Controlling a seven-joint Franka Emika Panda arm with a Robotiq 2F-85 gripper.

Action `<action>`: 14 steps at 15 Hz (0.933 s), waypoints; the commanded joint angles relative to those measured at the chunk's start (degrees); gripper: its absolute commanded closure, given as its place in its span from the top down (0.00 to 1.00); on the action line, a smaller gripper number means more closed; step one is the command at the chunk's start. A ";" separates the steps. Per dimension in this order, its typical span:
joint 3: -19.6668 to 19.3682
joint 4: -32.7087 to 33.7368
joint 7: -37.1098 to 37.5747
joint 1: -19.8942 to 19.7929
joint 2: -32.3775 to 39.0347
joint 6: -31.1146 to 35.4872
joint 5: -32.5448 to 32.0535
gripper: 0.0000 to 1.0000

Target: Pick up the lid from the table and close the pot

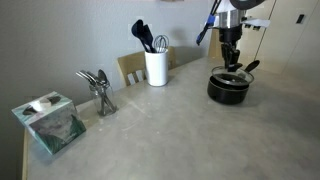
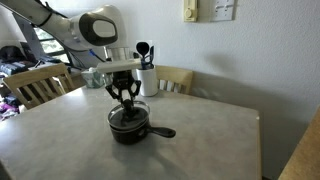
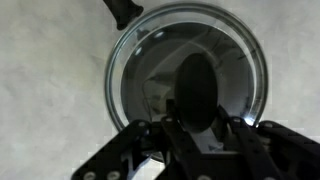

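The black pot (image 1: 229, 90) stands on the light grey table (image 1: 170, 130), with its long handle pointing away from the arm (image 2: 160, 131). The clear glass lid (image 3: 240, 60) with a metal rim fills the wrist view, and its black knob (image 3: 194, 85) sits between the jaws. My gripper (image 1: 232, 62) is directly above the pot and shut on the lid's knob. The lid lies on or just above the pot's rim in both exterior views (image 2: 127, 112); I cannot tell whether they touch. The pot's handle shows at the top of the wrist view (image 3: 120, 10).
A white utensil holder (image 1: 155, 67) with black utensils stands at the table's far edge and also shows in an exterior view (image 2: 146, 80). A metal cutlery stand (image 1: 100, 92) and a tissue box (image 1: 50, 122) are near one side. Wooden chairs (image 2: 40, 85) surround the table.
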 commanded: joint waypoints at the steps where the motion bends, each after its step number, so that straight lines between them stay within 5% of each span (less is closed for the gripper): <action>1: -0.26 -1.97 1.94 0.36 -1.39 1.27 -1.53 0.11; 14: 0.15 -2.23 3.16 1.20 -1.05 1.33 -1.80 0.11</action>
